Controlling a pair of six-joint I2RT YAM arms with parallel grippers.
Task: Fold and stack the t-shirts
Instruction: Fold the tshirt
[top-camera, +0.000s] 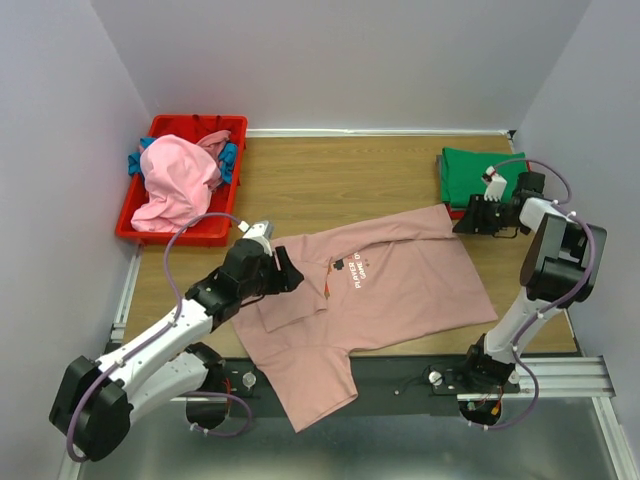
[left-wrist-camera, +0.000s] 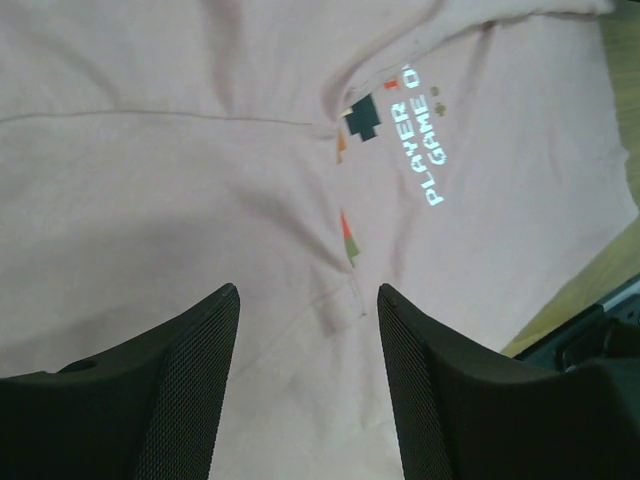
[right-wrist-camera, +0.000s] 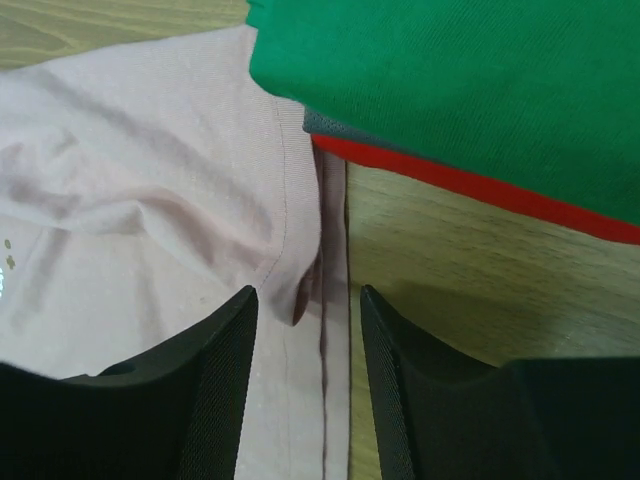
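**As both arms reach onto the dusty-pink t-shirt: arm pose and finger state**

Where the dusty-pink t-shirt (top-camera: 380, 290) lies spread flat on the table (top-camera: 330, 170), one sleeve hangs over the near edge between the two arm bases. The left arm stretches low and diagonally from its base to the shirt's left part. Its wrist is bent so that the left gripper (left-wrist-camera: 308, 295) points down at the cloth just beside the printed white text. Its fingers (left-wrist-camera: 195, 360) are spread apart and grasp nothing. The right arm rises from its base, folds at a high elbow, and reaches back to the shirt's far right corner. The right gripper (right-wrist-camera: 308, 295) is poised over the hem there with its fingers (right-wrist-camera: 215, 370) parted and released; contact with the cloth cannot be told. A folded green t-shirt (top-camera: 475, 175) sits on a red t-shirt (right-wrist-camera: 470, 185) just beyond that corner. Well beyond the shirt's left side, a red bin (top-camera: 190, 125) holds a brighter pink t-shirt (top-camera: 180, 180) and a blue t-shirt (top-camera: 230, 160).
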